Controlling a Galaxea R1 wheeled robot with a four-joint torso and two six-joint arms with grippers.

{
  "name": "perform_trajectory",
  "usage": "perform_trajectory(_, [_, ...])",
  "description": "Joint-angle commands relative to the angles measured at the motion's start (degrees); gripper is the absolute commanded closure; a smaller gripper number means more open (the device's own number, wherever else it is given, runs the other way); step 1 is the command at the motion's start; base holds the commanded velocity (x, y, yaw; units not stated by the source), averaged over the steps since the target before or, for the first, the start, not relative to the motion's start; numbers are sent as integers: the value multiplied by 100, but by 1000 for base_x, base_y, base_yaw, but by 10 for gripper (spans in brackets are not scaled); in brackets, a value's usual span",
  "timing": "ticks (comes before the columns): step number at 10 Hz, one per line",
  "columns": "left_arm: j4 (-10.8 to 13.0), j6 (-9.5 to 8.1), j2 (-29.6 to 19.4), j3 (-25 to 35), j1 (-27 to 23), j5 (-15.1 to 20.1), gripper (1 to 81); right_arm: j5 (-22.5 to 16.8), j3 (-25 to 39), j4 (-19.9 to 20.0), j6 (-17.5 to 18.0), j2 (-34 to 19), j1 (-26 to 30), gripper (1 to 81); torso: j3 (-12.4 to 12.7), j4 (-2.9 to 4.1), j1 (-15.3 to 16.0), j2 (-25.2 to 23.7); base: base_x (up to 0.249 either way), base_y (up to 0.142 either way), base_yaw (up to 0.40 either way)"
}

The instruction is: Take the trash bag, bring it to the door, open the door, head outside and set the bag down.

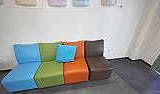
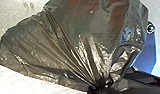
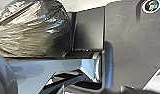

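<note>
Mid-carry, my left gripper (image 2: 101, 87) clenched the trash bag (image 2: 71, 45) by its gathered neck; reaching the door called, I reckoned, for smooth driving.

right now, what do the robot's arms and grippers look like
The left gripper has black, angular parts. The right wrist view shows a smooth, pale blue-grey bar with a silvery curved band near its end, beside the robot's wide dark plate. I can't tell whether that bar is an arm's.
</note>
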Motion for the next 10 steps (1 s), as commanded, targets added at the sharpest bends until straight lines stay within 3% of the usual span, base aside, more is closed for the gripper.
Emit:
perform_trajectory(1, [59,11,-23,6,-296,343,811,-461,59,-48,-34,-28,209,10,0,0,6,-11,0,0,0])
perform_trajectory(3, [59,11,21,-56,-304,343,811,-461,59,-74,-25,-19,227,10,429,0,-11,7,0,0,0])
perform_trajectory(5, [59,11,170,-310,-304,343,811,-461,50,-83,-25,-19,227,10,650,0,-11,5,0,0,0])
perform_trajectory(6, [59,11,223,-425,-304,343,811,-461,32,-83,-25,-11,218,10,413,0,-13,5,0,0,0])
perform_trajectory(7, [59,11,232,-443,-304,351,811,-461,6,-74,-25,-2,218,10,500,0,-389,575,0,0,0])
perform_trajectory(10, [77,19,241,-443,-304,351,811,-461,-47,-83,-25,42,227,10,568,0,-540,807,0,0,0])
